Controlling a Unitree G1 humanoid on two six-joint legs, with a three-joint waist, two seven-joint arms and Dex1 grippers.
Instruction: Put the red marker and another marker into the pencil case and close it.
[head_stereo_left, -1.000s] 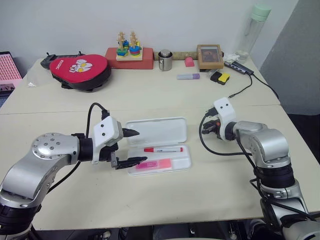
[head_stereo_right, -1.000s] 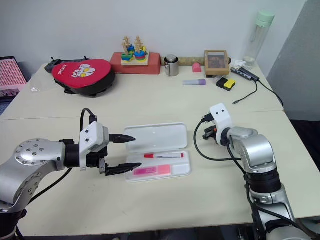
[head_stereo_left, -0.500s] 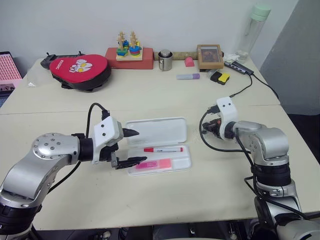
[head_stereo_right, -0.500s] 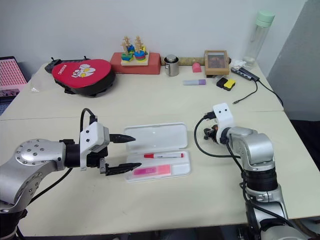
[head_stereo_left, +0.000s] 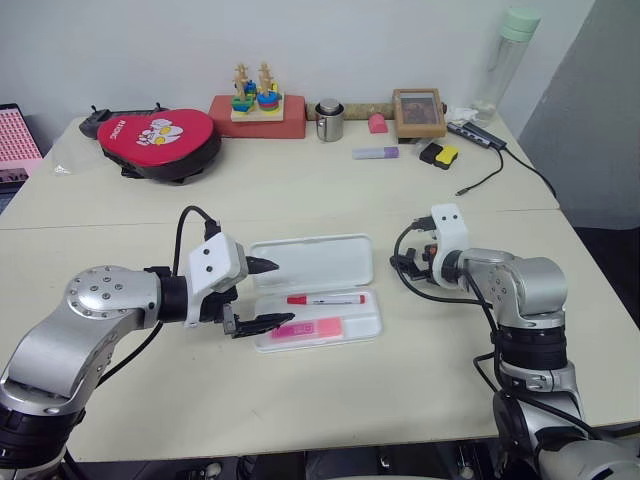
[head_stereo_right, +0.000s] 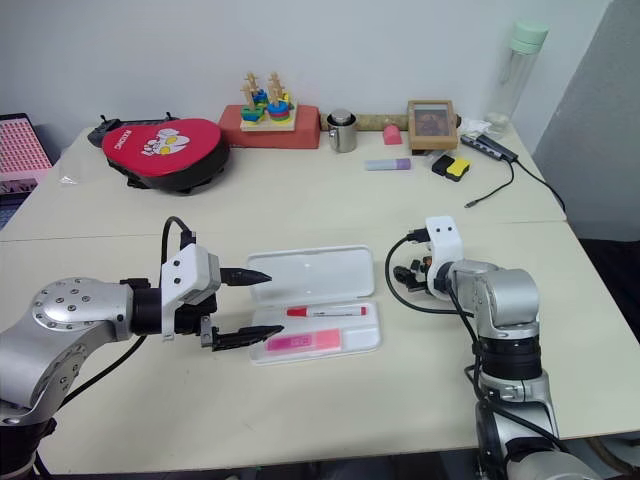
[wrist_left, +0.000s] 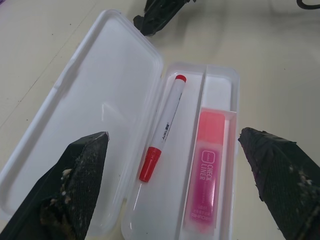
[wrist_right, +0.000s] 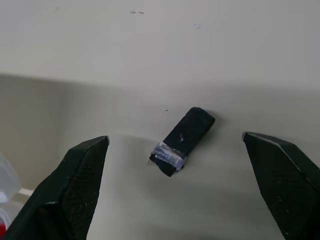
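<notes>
- Now that my right gripper has its jaws spread wide, where a second ago they looked nearly together, I read it as empty; in the right wrist view its fingers are far apart over bare table with nothing between them.
- That view also has a small black block with a silver band lying on the table ahead of the fingers; can't tell what it is.
- Right wrist has rolled and now sits a bit closer to the case's right end.
- Left gripper unchanged: jaws wide apart, holding nothing, one finger over the lid's left end and one at the tray's left edge.
- pencil case is open in the middle of the table, lid laid flat on the far side.
- red marker lies in the tray compartment next to the lid.
- pink highlighter lies in the compartment nearest me, beyond the divider.
- My call: both pens are in, only closing is left.
- The lid needs swinging over toward me onto the tray, then pressing shut.
- Risk: the light case could skid if pushed from one side only.
</notes>
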